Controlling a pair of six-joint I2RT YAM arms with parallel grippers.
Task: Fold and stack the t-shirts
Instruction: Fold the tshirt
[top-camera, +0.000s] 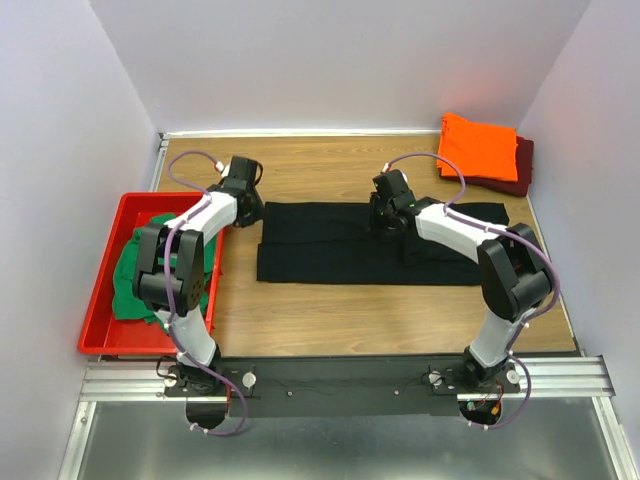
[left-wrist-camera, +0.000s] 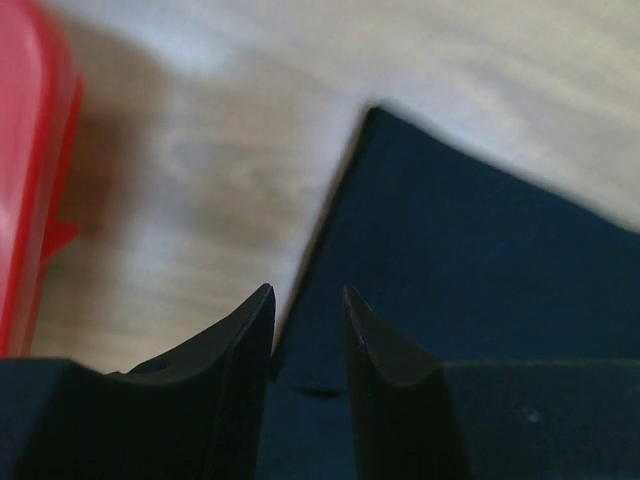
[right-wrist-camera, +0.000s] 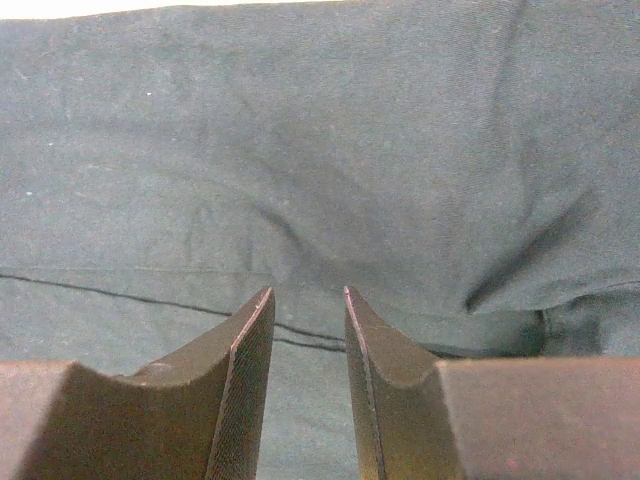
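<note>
From above we see the black t-shirt (top-camera: 340, 255) folded into a long flat band on the wooden table (top-camera: 330, 170). The orange t-shirt (top-camera: 478, 145) lies on the maroon t-shirt (top-camera: 522, 168) at the far right, and the green t-shirt (top-camera: 128, 290) is crumpled in the glossy red tray (top-camera: 95, 300). Only the wrist views show the left gripper (left-wrist-camera: 308, 300) and right gripper (right-wrist-camera: 308, 300) slightly spread, pinching nothing.

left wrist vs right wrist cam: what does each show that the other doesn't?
Left wrist only: the red tray edge, bare wooden table, and a corner of the black t-shirt. Right wrist only: cloth filling the frame, with a folded layer edge and creases across it. Both: the black t-shirt beneath, and each camera's own claw, left claw and right claw, open with nothing between the fingers.
</note>
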